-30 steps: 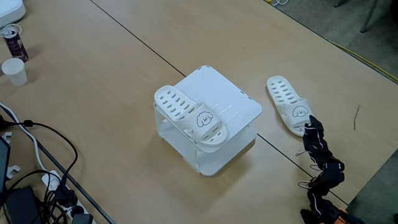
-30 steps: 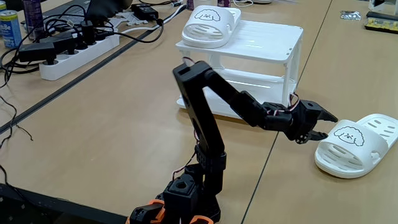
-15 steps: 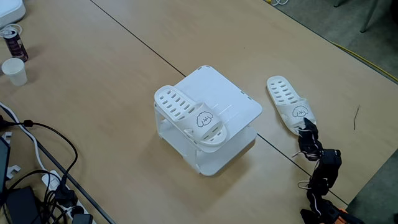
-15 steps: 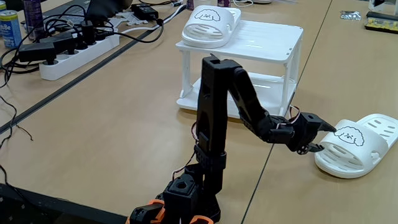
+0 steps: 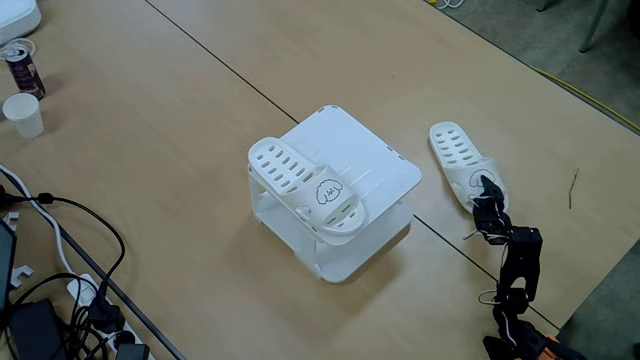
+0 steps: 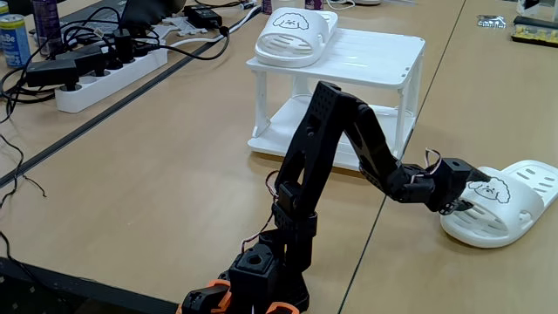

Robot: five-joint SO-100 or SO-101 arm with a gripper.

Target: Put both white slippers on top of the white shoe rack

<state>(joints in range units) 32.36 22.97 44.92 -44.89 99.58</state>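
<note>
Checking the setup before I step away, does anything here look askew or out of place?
One white slipper sits skewed on the white shoe rack, its toe end overhanging the front edge. The other slipper lies on the table, the hand at its strap.

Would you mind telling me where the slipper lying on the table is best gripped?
Probably by its strap: the slipper on the table lies sole down, and the arched strap stands clear of the footbed. Its toe opening faces the gripper, so one finger could slip under from that end.

The claw [image 6: 472,194] has reached forward onto the table slipper's [image 6: 501,209] strap.
</note>
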